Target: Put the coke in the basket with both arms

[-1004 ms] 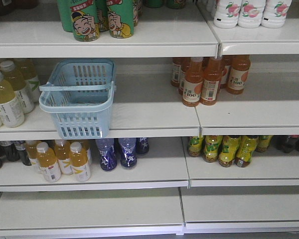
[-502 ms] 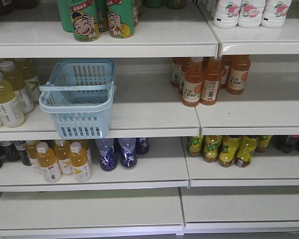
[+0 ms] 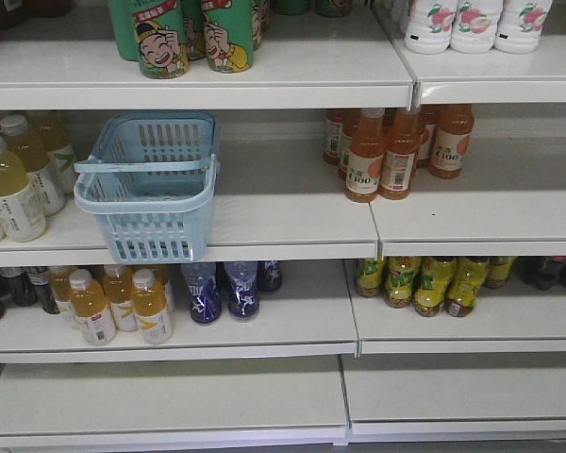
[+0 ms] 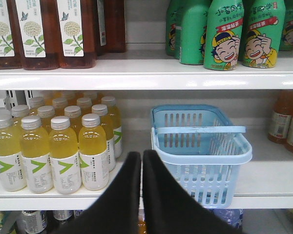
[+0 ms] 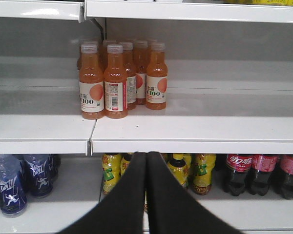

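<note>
On the middle shelf [image 3: 292, 222], yellow drink bottles [image 3: 14, 179] stand at the left. The light blue basket [image 3: 146, 189] sits upright just beside them at the shelf's front edge with one handle across its open top, and orange drink bottles [image 3: 387, 151] are grouped well apart to the right. The left gripper [image 4: 141, 156] has its black fingers pressed together with nothing between them, low in front of the basket's left corner, and the right gripper [image 5: 146, 156] is likewise closed on nothing, below the orange drink bottles and left of the dark cola bottles [image 5: 256, 173].
</note>
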